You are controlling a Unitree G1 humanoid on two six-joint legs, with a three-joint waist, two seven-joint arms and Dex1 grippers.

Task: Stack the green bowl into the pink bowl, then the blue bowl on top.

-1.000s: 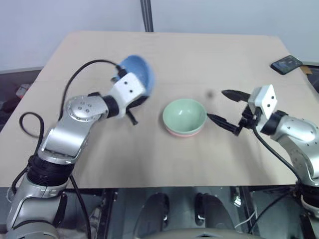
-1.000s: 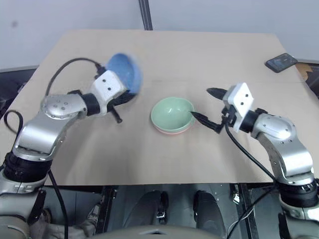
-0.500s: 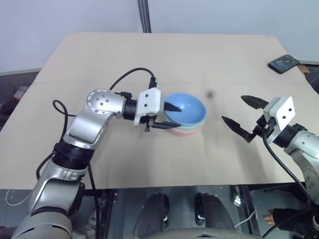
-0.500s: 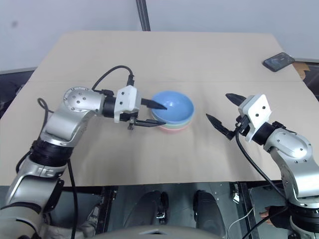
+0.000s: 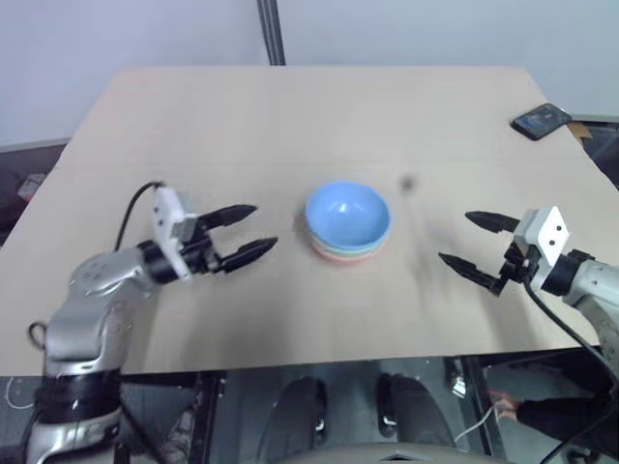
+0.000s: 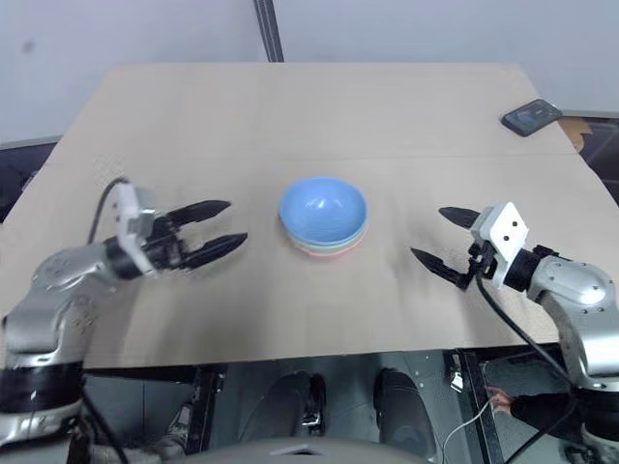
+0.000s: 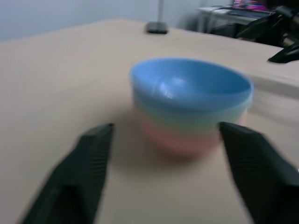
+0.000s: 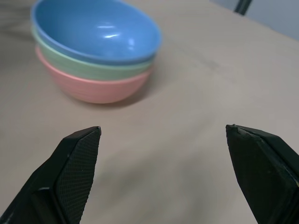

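Tan wooden table [image 5: 290, 116] bears stacked bowls, a phone [image 5: 542, 120]

The green bowl [image 8: 93, 67] and pink bowl [image 8: 96, 86] show as mere bands under the blue bowl [image 8: 96, 30], insides hidden. In the left wrist view the stack and fingers [image 7: 81, 175] are blurred. The dark slab [image 5: 542, 120] on the worktop [image 5: 290, 126] is too small to tell

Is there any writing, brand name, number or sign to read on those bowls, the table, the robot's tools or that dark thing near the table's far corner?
None can be read.
blue bowl, green bowl, pink bowl: plain, no marks.
table: bare, no label.
left tool, right tool: no lettering visible.
dark flat object: too small to tell.
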